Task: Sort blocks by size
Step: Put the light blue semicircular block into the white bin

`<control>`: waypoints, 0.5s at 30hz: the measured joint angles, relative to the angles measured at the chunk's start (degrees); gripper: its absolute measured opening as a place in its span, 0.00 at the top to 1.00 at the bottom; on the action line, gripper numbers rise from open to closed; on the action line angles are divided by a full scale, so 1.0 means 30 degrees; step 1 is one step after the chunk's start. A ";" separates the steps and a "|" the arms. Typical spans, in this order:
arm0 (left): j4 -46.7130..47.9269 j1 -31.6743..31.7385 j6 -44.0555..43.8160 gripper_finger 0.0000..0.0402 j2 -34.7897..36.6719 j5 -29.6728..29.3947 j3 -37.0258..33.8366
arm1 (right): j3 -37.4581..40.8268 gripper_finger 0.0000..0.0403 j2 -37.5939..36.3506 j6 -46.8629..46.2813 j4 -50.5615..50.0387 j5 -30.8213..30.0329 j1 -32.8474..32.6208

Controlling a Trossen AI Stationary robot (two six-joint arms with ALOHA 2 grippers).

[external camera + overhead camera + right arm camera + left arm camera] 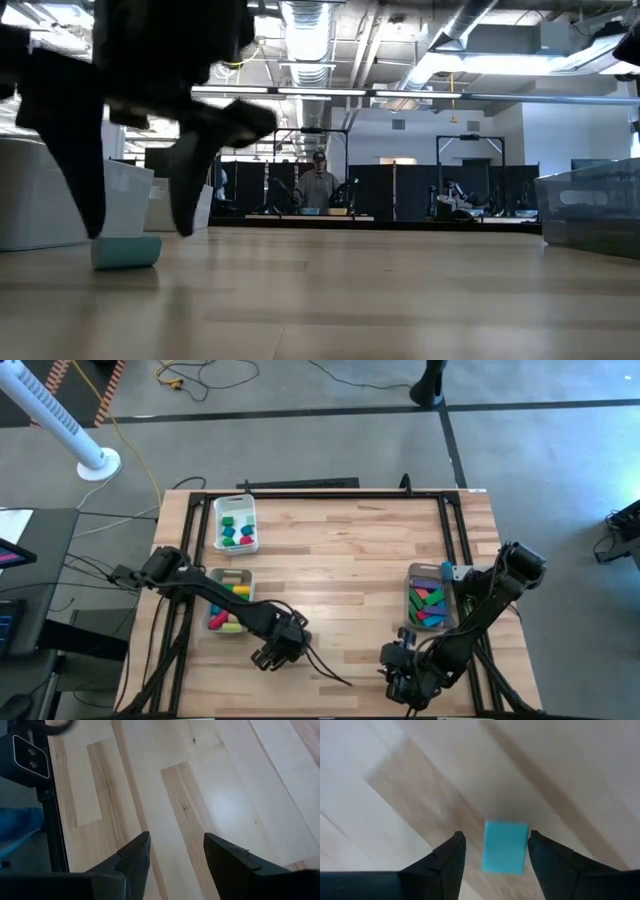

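A teal block [505, 846] lies flat on the wooden table [350, 560], also seen in the low view as the teal block [127, 252]. My left gripper [496, 851] points down over it, open, with one finger on each side of the block and a gap showing at one side. In the high view my left gripper [275, 653] hides the block. My right gripper [176, 851] is open over bare wood near the table's front right, and it shows in the high view as my right gripper [405, 682]. Other coloured blocks lie in three clear bins.
Two clear bins hold blocks at the table's left, one far [236, 525] and one nearer [228, 600]. A third bin [430, 600] stands at the right. Black frame rails [455, 530] run along the table's edges. A person stands far off in the room [318, 185].
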State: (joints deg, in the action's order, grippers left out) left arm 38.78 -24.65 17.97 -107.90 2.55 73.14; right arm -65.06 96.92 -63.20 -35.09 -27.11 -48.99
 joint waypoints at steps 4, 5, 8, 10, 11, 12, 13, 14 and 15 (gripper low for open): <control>0.0068 0.0193 -0.0232 0.55 -0.0015 0.0080 -0.0457 | 0.0000 0.47 0.0000 0.0010 -0.0010 0.0000 0.0000; 0.0039 0.0193 -0.0275 0.56 -0.0015 0.0167 -0.0471 | 0.0000 0.47 0.0000 0.0014 -0.0007 -0.0006 0.0000; -0.0101 0.0185 -0.0159 0.58 -0.0015 0.0218 -0.0475 | 0.0000 0.47 0.0000 0.0021 -0.0007 0.0000 0.0000; -0.0197 0.0185 0.0023 0.59 -0.0015 0.0217 -0.0474 | 0.0000 0.47 0.0000 0.0060 -0.0007 -0.0026 0.0000; -0.0216 0.0193 0.0052 0.59 -0.0015 0.0218 -0.0479 | 0.0000 0.47 0.0000 0.0070 -0.0009 -0.0069 0.0000; -0.0240 0.0206 0.0039 0.59 -0.0018 0.0214 -0.0479 | 0.0000 0.47 0.0000 0.0071 -0.0007 -0.0118 0.0000; -0.0342 0.0225 -0.0011 0.59 -0.0137 0.0224 -0.0473 | 0.0000 0.47 0.0000 0.0072 -0.0007 -0.0144 0.0000; -0.0427 0.0235 -0.0121 0.59 -0.0268 0.0218 -0.0471 | 0.0000 0.47 0.0000 0.0072 -0.0007 -0.0153 0.0000; -0.0356 0.0236 -0.0197 0.59 -0.0348 0.0218 -0.0482 | 0.0000 0.47 0.0000 0.0072 -0.0003 -0.0153 0.0000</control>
State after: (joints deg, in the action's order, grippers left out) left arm 37.71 -23.94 17.38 -108.94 3.20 71.69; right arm -65.06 96.92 -62.98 -35.10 -27.57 -48.99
